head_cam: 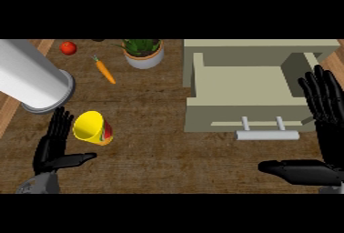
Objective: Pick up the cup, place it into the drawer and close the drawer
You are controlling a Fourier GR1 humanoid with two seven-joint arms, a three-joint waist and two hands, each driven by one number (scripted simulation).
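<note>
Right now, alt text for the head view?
A yellow cup stands upright on the counter beside the open left hand. To the right a drawer stands pulled open, the open right hand next to it. A carrot and potted plant sit behind.

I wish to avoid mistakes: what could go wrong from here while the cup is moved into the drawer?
1. The cup sits beside the open left hand; its fingers might push it away instead of closing round it.
2. The white cylinder close behind that hand could be bumped on lifting.
3. The right hand rests beside the open drawer, possibly in the way.
</note>
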